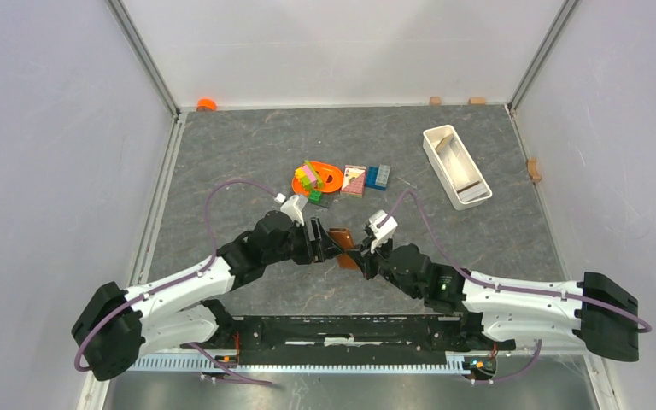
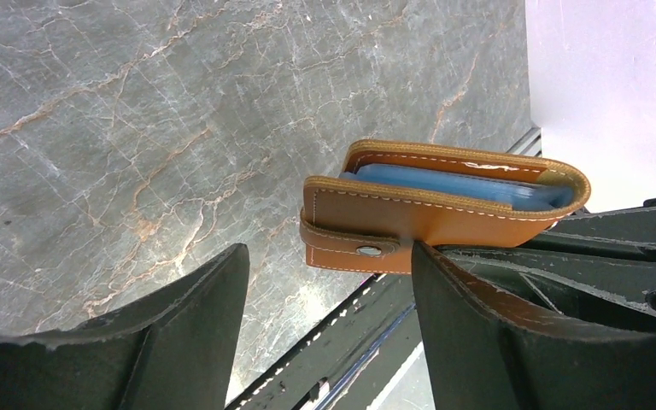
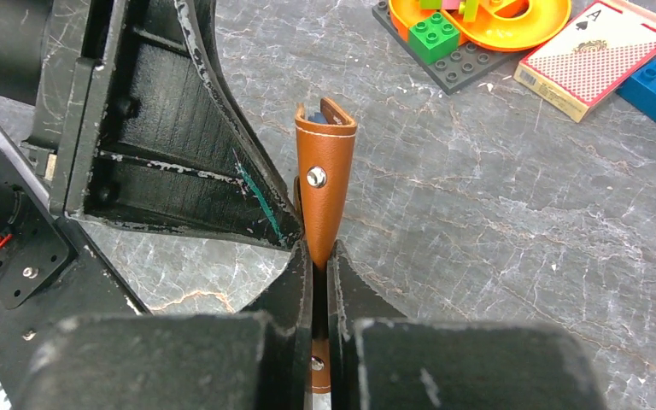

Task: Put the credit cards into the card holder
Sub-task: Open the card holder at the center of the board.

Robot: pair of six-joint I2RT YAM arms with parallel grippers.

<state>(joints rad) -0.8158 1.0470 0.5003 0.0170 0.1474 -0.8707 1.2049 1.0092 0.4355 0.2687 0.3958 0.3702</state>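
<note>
The card holder (image 1: 342, 240), a brown leather wallet, is held off the table between the two arms. My right gripper (image 1: 361, 256) is shut on its lower end; in the right wrist view (image 3: 320, 256) the card holder (image 3: 325, 188) stands edge-on with its snap button showing. A light blue credit card (image 2: 461, 184) sits inside the card holder (image 2: 418, 218), and its edge also peeks out at the top in the right wrist view (image 3: 310, 114). My left gripper (image 1: 318, 241) is open right beside the wallet's strap (image 2: 329, 256), one finger (image 2: 478, 342) against its edge. No other cards show in the card holder.
Behind the arms lie an orange toy ring with coloured bricks (image 1: 316, 178), a red-and-white patterned box of playing cards, blue bricks (image 1: 378, 177) and a small dark baseplate (image 3: 461, 68). A white rectangular tray (image 1: 455, 165) stands at the back right.
</note>
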